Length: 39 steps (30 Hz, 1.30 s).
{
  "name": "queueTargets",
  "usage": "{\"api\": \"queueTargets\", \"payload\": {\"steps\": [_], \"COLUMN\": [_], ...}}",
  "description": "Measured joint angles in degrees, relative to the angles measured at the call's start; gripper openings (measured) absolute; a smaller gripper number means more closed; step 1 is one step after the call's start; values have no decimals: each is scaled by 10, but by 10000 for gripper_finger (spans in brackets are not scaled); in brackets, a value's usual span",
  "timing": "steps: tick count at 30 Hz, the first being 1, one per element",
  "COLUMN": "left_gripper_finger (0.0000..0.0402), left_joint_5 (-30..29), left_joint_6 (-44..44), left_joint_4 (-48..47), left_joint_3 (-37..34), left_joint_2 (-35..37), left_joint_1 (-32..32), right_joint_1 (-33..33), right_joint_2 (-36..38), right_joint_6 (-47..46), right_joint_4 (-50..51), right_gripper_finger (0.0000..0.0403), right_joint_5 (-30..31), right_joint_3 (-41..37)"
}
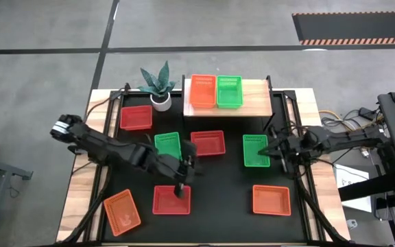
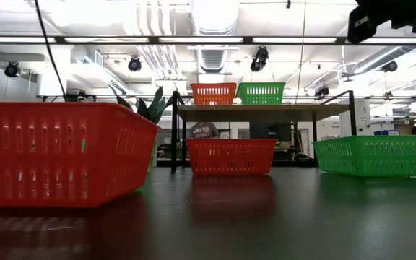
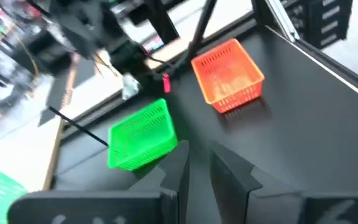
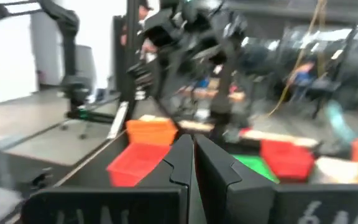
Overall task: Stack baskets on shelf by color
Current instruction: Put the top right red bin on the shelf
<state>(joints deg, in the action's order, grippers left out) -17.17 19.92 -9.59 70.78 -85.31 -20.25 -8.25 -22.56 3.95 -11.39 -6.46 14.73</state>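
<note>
Words cannot be read anywhere. Left pincer [image 1: 181, 186], slightly open and holding nothing, hovers over a red basket [image 1: 171, 200] on the black desk [image 1: 218, 178]; right pincer [image 1: 277, 152] is shut and holds nothing.

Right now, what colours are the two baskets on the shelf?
One orange basket, one green basket, side by side; clearest in the high view.

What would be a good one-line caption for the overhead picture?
Two baskets, orange and green, sit on the shelf while the left gripper reaches over a red basket.
</note>
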Motion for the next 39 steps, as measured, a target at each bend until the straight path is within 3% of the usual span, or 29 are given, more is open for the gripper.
{"api": "queueTargets", "payload": {"steps": [6, 13, 18, 24, 29, 39], "left_gripper_finger": [44, 44, 44, 44, 44, 44], "left_joint_5": [-23, -28, -28, -28, -28, -28], "left_joint_6": [20, 16, 16, 34, 45, 14], "left_joint_4": [83, 91, 91, 91, 90, 79], "left_joint_3": [-73, -102, -105, -106, -117, -134], "left_joint_2": [58, 95, 97, 102, 112, 131], "left_joint_1": [6, 6, 6, 6, 6, 6], "right_joint_1": [-55, -133, -176, -211, -228, -229], "right_joint_2": [-63, -175, -275, -389, -469, -534], "right_joint_6": [-85, -181, -310, -435, -436, -254], "right_joint_4": [51, 141, 254, 468, 635, 626], "right_gripper_finger": [11, 11, 11, 11, 11, 11], "right_joint_5": [0, 16, 43, 45, 61, 209], "right_joint_3": [49, 158, 251, 371, 455, 508]}}
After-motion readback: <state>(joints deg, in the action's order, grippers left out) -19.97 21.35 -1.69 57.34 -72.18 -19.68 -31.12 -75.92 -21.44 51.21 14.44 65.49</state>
